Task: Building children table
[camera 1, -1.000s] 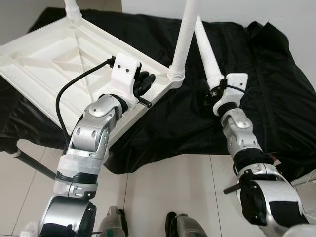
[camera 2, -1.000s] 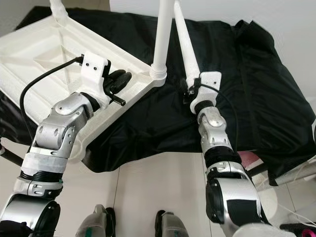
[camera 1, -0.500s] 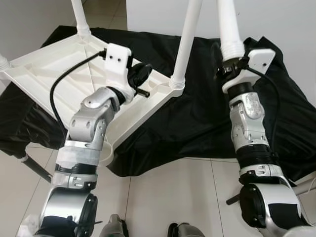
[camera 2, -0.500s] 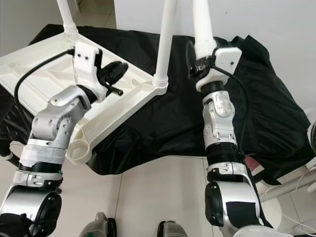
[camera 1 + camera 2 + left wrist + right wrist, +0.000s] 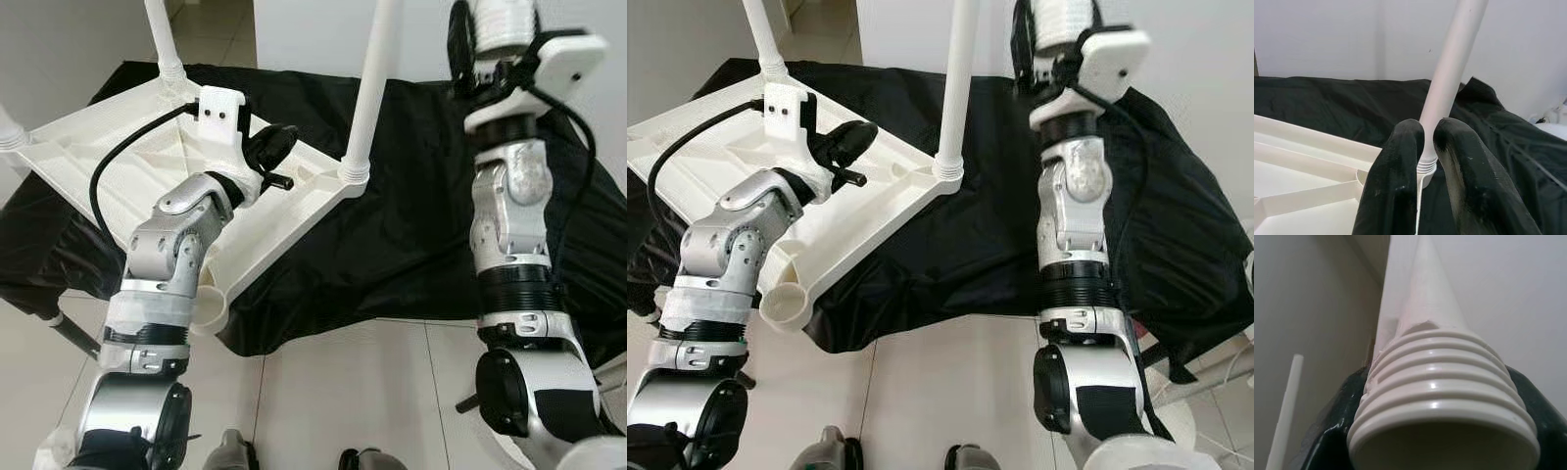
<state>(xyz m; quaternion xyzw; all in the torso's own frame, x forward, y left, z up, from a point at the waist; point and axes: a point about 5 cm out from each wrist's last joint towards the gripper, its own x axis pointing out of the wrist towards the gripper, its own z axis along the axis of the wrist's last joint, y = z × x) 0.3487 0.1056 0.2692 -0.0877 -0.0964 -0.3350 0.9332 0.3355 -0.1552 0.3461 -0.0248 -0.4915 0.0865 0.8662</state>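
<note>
Light: I see bright, even indoor light.
Glare: white tabletop (image 5: 118, 166) nearly washes out.
Focus: threaded leg end (image 5: 1444, 411) looms soft and close.
Black cloth (image 5: 960, 235): folds swallow detail.

Glossy white plastic tabletop (image 5: 118, 176); matt black cloth (image 5: 411, 215).

White tabletop (image 5: 118, 166) lies inverted; threaded table leg (image 5: 1435, 387) held upright.

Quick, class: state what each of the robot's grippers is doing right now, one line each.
Left gripper: slightly open, holding nothing, poised over the upturned white tabletop.
Right gripper: shut on a loose white table leg, raised threaded end down.
</note>
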